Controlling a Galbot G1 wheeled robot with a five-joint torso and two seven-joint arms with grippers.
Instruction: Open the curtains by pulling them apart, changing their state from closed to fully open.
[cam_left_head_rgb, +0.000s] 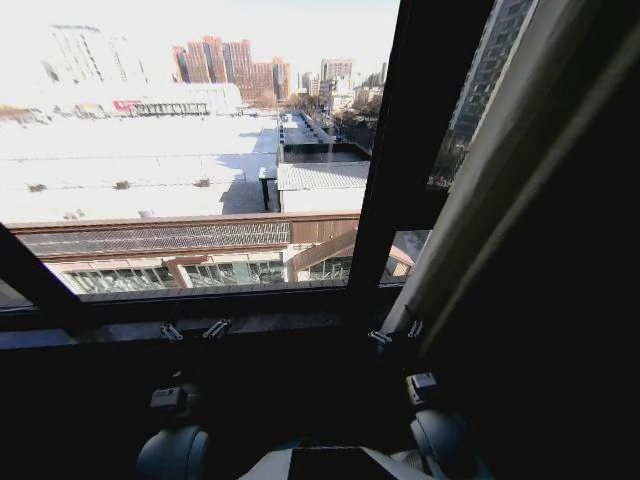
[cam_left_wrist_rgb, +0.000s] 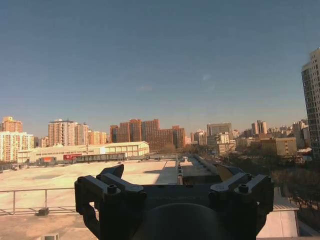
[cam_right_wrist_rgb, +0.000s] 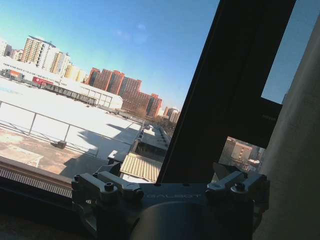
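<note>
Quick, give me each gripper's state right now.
Left gripper: open, holding nothing, low at the window sill.
Right gripper: open, empty, beside the curtain gathered at the right.

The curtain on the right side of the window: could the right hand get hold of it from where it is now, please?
Probably yes. The right hand is open, low at the window sill, right beside the gathered curtain, with nothing between them. The left hand is open farther along the sill.
</note>
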